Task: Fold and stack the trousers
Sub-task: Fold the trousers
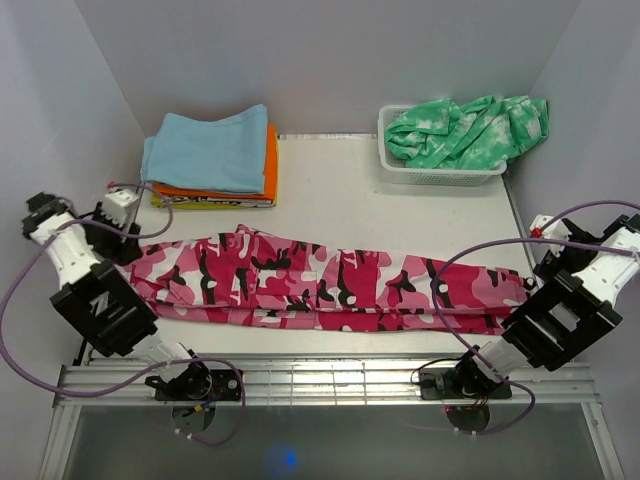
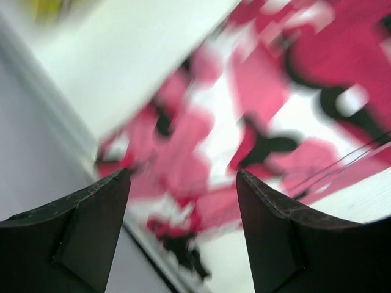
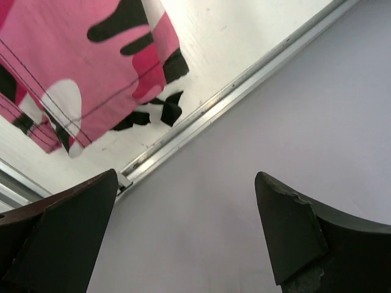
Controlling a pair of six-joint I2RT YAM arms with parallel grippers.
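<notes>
Trousers (image 1: 330,280) lie across mid-frame, seemingly folded lengthwise; left hand (image 2: 183,177) and right hand (image 3: 186,177) gape empty; shorter folds and stacking remain.

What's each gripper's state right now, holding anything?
Left gripper: open, holding nothing, over one end of the trousers.
Right gripper: open, holding nothing.

Trousers (image 2: 256,110) blurred in left wrist view; cropped by top-left edge in right wrist view.
</notes>
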